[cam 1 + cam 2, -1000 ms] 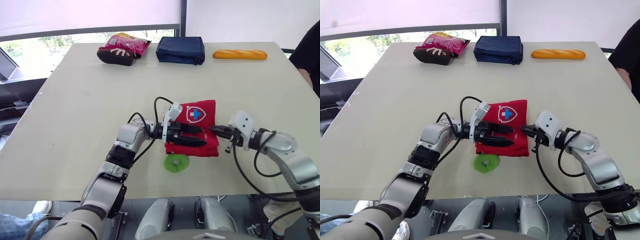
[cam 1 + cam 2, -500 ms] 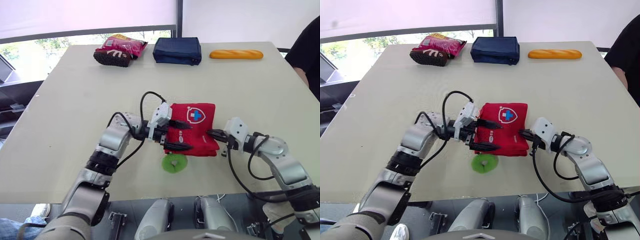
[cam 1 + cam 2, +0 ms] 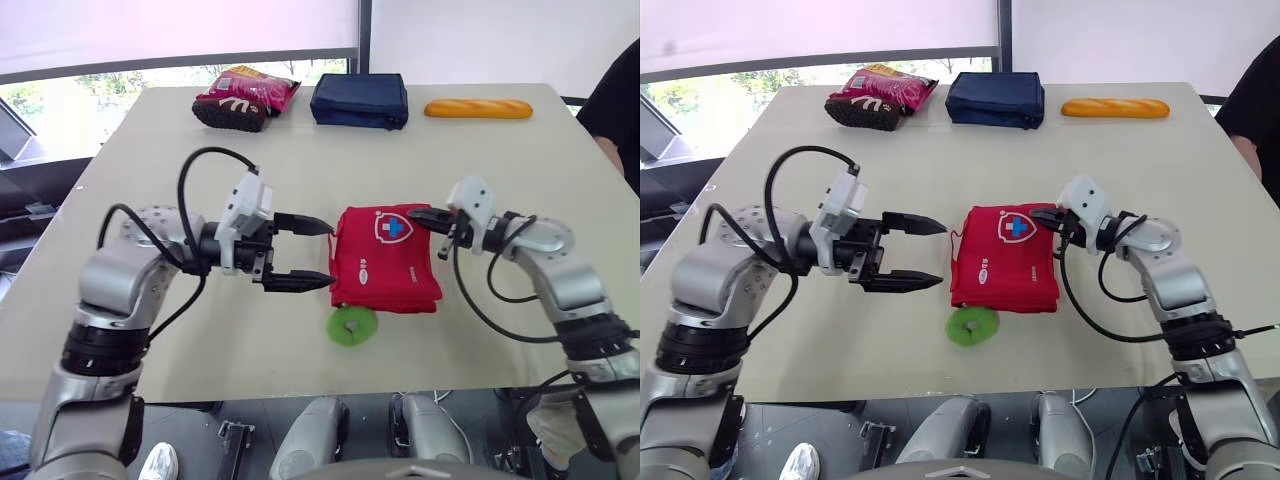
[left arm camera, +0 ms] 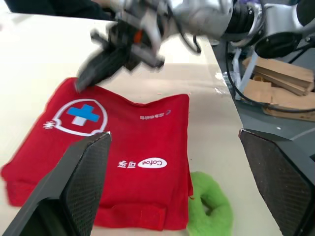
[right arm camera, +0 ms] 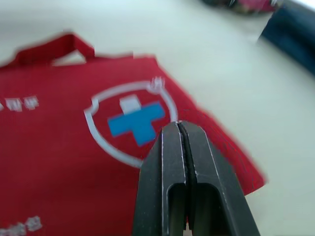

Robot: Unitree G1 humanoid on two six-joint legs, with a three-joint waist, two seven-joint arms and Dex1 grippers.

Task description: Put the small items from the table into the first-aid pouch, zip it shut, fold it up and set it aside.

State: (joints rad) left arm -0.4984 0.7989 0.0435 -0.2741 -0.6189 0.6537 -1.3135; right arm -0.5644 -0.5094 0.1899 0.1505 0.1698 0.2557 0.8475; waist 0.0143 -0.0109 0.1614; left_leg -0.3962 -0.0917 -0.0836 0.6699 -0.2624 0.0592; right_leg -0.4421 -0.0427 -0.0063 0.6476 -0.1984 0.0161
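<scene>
First-aid pouch (image 3: 385, 258): lies flat on the table (image 3: 180, 170), towards the near edge, between the two grippers. Red woven fabric, roughly rectangular, folded over on itself with stacked layers showing along the near edge. A white shield outline with a blue cross is on top, with white lettering below it and a thin red loop at the edge facing the left gripper.

Left gripper (image 3: 327, 254): wide open and empty. Its two black fingers point at the pouch's left edge, one towards the far corner and one towards the near corner. The tips are just beside the fabric, and the right eye view shows a narrow gap.

Right gripper (image 3: 418, 214): fingers pressed flat together with nothing between them (right wrist view). The tip is over the pouch's far right corner, next to the shield emblem. Contact with the fabric cannot be judged.

Green ring (image 3: 351, 324): soft-looking and doughnut-shaped. It lies on the table against the pouch's near edge, towards the left corner.

Table: pale beige, matte and smooth. Along the far edge, from left to right, are a magenta snack bag (image 3: 247, 96), a navy zip case (image 3: 360, 100) and a bread loaf (image 3: 479, 108), all well apart from the pouch.

Room: a window with a lowered blind and greenery behind it is beyond the table's far left. A person's dark sleeve (image 3: 622, 95) is at the right edge.
</scene>
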